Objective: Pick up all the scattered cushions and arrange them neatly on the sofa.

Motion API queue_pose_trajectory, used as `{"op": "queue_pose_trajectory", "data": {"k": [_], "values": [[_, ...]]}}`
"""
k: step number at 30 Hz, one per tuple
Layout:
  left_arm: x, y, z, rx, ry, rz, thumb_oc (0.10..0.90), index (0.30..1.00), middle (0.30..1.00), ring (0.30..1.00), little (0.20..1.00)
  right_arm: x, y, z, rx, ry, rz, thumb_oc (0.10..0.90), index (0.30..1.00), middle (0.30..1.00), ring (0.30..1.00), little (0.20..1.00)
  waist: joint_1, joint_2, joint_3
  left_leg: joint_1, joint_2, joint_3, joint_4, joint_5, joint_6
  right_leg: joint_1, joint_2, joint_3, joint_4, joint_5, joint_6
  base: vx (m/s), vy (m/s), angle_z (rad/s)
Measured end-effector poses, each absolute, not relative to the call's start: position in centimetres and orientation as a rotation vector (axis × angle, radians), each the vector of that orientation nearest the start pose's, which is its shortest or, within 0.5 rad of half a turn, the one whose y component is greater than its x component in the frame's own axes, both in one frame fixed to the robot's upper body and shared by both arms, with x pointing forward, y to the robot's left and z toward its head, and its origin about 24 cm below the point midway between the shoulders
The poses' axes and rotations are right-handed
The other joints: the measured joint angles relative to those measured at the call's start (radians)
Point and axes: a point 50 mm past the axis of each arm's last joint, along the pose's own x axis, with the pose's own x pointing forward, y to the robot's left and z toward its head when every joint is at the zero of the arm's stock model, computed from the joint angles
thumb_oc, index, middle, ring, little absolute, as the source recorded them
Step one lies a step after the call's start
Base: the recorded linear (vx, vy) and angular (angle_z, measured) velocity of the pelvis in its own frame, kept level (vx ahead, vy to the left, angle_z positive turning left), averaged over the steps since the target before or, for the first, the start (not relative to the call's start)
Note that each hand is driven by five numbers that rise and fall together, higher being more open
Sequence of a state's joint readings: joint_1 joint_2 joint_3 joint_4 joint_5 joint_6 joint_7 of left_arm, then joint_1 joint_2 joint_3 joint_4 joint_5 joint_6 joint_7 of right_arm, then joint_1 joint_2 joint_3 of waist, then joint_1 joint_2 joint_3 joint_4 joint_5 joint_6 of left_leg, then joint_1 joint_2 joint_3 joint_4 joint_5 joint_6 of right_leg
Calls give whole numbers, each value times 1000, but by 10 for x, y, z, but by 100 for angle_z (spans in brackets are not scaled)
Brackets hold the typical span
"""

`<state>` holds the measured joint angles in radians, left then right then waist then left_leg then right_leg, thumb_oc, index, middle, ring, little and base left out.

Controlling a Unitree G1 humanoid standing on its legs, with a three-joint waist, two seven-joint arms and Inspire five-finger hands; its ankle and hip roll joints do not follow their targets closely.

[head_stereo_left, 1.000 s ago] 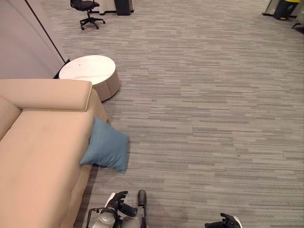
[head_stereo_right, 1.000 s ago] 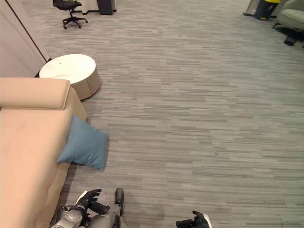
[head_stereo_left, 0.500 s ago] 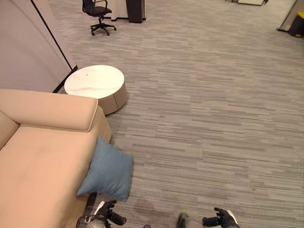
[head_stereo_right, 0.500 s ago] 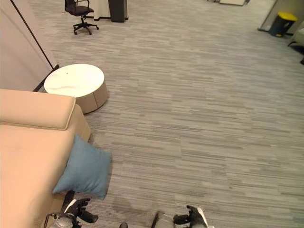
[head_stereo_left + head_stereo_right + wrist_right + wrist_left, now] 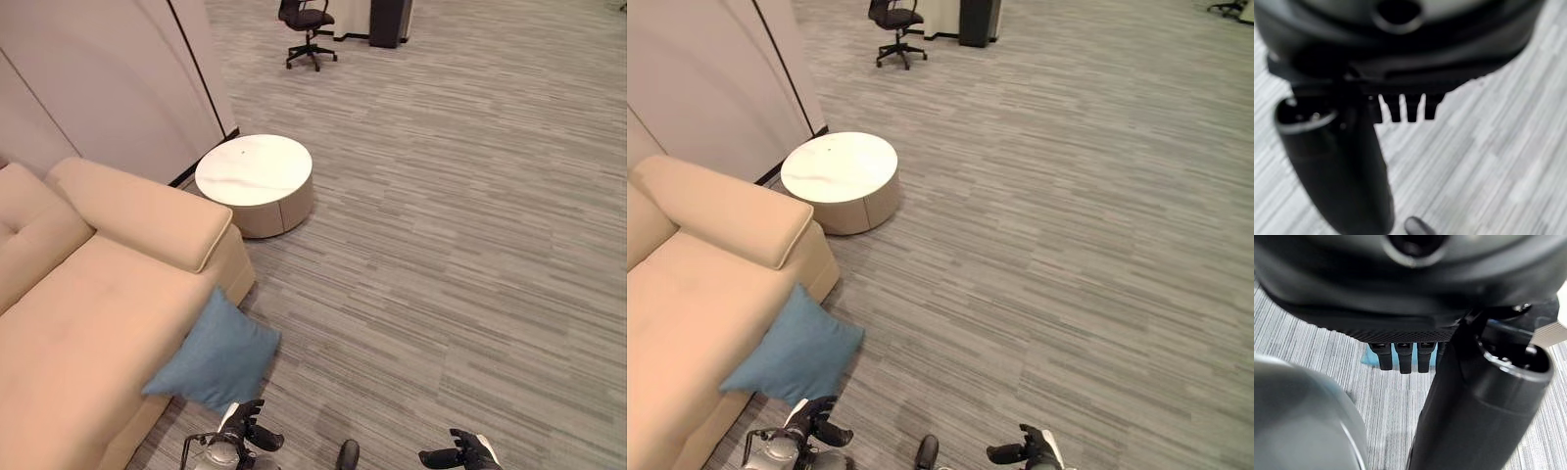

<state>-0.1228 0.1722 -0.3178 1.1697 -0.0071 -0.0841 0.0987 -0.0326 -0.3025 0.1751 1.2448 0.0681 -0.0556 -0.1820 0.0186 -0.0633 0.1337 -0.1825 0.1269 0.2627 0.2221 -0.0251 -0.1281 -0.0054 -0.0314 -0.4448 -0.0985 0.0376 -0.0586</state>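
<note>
Cushion (image 5: 214, 358), blue, is leaning on the floor against the front of the beige sofa (image 5: 88, 343); my head views are showing it whole, while the left wrist view is catching a blue sliver past the fingers (image 5: 1403, 361). It is lying at eleven o'clock from my left hand (image 5: 245, 429), near but apart. Both that hand and the right hand (image 5: 464, 454) are hanging relaxed, spread, holding nothing.
</note>
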Motion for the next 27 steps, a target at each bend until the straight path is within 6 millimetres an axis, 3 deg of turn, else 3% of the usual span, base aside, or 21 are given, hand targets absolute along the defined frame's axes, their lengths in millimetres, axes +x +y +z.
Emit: {"op": "queue_pose_trajectory", "data": {"k": [3,6,8,9,10,11,12,14,15,16,17,19,20,21,22,23,24,25,27], "values": [[154,188,-147,377,967,-84,800,900,900,900,900,98,-262,-151,-416,1154,-226,800,900,900,900,900,8,5,-3,5,-2,30,-67,14,16,9,19,-18,7,-16,8,163,36,40],[144,194,-151,359,1001,-52,800,900,900,900,900,101,-260,-151,-416,1146,-217,800,900,900,900,900,21,10,-4,89,-41,-58,-119,14,28,53,30,-21,12,-36,28,254,147,-5],[137,196,-153,356,1025,-41,800,900,900,900,900,99,-261,-151,-418,1151,-220,800,900,900,900,900,23,26,-13,118,-57,-58,-156,29,61,51,30,-27,54,-65,56,120,136,5],[137,200,-153,365,1031,-34,800,900,900,900,900,100,-259,-152,-413,1150,-216,800,900,900,900,900,27,29,-17,127,-64,-65,-165,34,107,39,15,-25,102,-89,64,80,103,15],[136,206,-153,378,1039,-27,800,900,900,900,900,100,-259,-152,-413,1149,-212,800,900,900,900,900,28,31,-18,138,-84,-80,-173,14,139,-6,-37,-27,247,-138,104,116,129,47],[133,208,-153,385,1047,-25,800,900,900,900,900,95,-259,-152,-412,1159,-210,800,900,900,900,900,25,33,-20,152,-103,-98,-173,22,154,-70,-103,-8,428,-196,112,182,131,71],[132,215,-152,395,1050,-11,800,900,900,900,900,93,-256,-154,-402,1163,-202,800,900,900,900,900,35,24,-21,165,-137,-124,-167,6,179,-104,-161,24,560,-203,146,243,143,78],[129,218,-153,405,1058,-12,800,900,900,900,900,94,-261,-152,-409,1164,-209,800,900,900,900,900,49,31,-12,188,-185,-171,-159,-18,216,-165,-233,89,772,-193,153,218,16,80],[124,218,-154,415,1073,-15,800,900,900,900,900,94,-264,-151,-390,1153,-241,800,900,900,900,900,37,40,-18,215,-200,-220,-170,-19,219,-213,-215,182,830,-210,164,200,-65,111],[123,224,-153,425,1072,1,800,900,900,900,900,98,-263,-150,-392,1143,-235,800,900,900,900,900,26,57,-28,223,-199,-252,-182,-15,219,-227,-168,239,750,-226,185,194,-94,108],[123,228,-152,434,1069,13,800,900,900,900,900,103,-260,-150,-393,1134,-218,800,900,900,900,900,31,54,-27,231,-201,-266,-195,-13,213,-241,-143,269,667,-225,188,219,-111,72],[120,237,-151,456,1082,34,800,900,900,900,900,122,-253,-146,-378,1078,-190,800,900,900,900,900,37,46,-21,237,-216,-299,-210,-20,201,-287,-111,281,497,-198,166,173,-81,40],[119,238,-152,459,1092,38,800,900,900,900,900,126,-252,-145,-375,1059,-188,800,900,900,900,900,32,45,-20,239,-216,-313,-211,-25,199,-298,-96,303,433,-175,150,297,-201,73],[114,238,-153,458,1112,38,800,900,900,900,900,134,-248,-143,-368,1030,-180,800,900,900,900,900,19,47,-16,257,-220,-360,-212,-29,195,-322,-65,337,347,-110,161,300,-201,94],[112,235,-155,450,1117,32,800,900,900,900,900,133,-247,-144,-364,1035,-178,800,900,900,900,900,18,50,-13,273,-212,-390,-211,-44,187,-318,-34,419,294,-71,167,275,-222,126],[111,233,-156,444,1118,29,800,900,900,900,900,125,-244,-148,-357,1063,-177,800,900,900,900,900,11,43,-11,284,-212,-437,-209,-54,172,-292,-20,458,251,-45,162,123,-133,143],[111,234,-155,447,1118,29,800,900,900,900,900,112,-241,-153,-344,1098,-173,800,900,900,900,900,-2,23,-16,295,-223,-473,-200,-60,164,-263,-31,443,220,13,137,152,-189,163],[108,228,-157,431,1120,17,800,900,900,900,900,102,-240,-156,-339,1138,-173,800,900,900,900,900,3,20,-18,324,-217,-473,-203,-65,156,-237,-39,409,225,92,94,94,-192,133],[107,219,-160,398,1123,5,800,900,900,900,900,99,-241,-157,-333,1157,-172,800,900,900,900,900,26,30,-22,295,-196,-458,-138,-64,135,-192,-28,369,182,89,62,43,-194,69]]}}
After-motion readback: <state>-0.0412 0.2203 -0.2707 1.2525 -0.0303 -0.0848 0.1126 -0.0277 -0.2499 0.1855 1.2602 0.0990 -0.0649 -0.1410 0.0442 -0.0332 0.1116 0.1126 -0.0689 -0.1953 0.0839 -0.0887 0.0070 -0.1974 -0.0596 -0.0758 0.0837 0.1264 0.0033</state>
